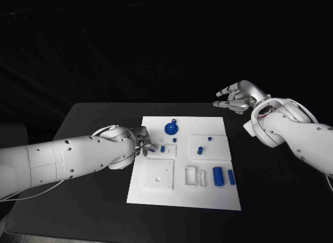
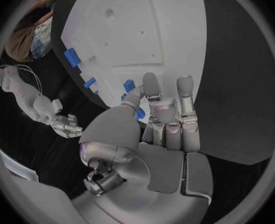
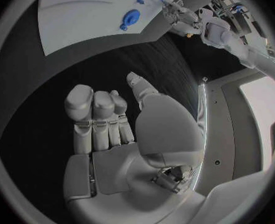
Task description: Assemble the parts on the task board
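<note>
The white task board lies in the middle of the table. On it are a round blue disc, a small blue piece in a raised block, another blue piece, a blue cylinder and a blue bar. My left hand is at the board's left edge, with its fingers curled over the board beside that small blue piece. Another small blue piece shows in its grasp. My right hand hovers beyond the board's far right corner, loosely curled and holding nothing.
A square recessed plate and open white frames sit in the board's near half. Black table surrounds the board on every side. My right forearm slants over the table's right side.
</note>
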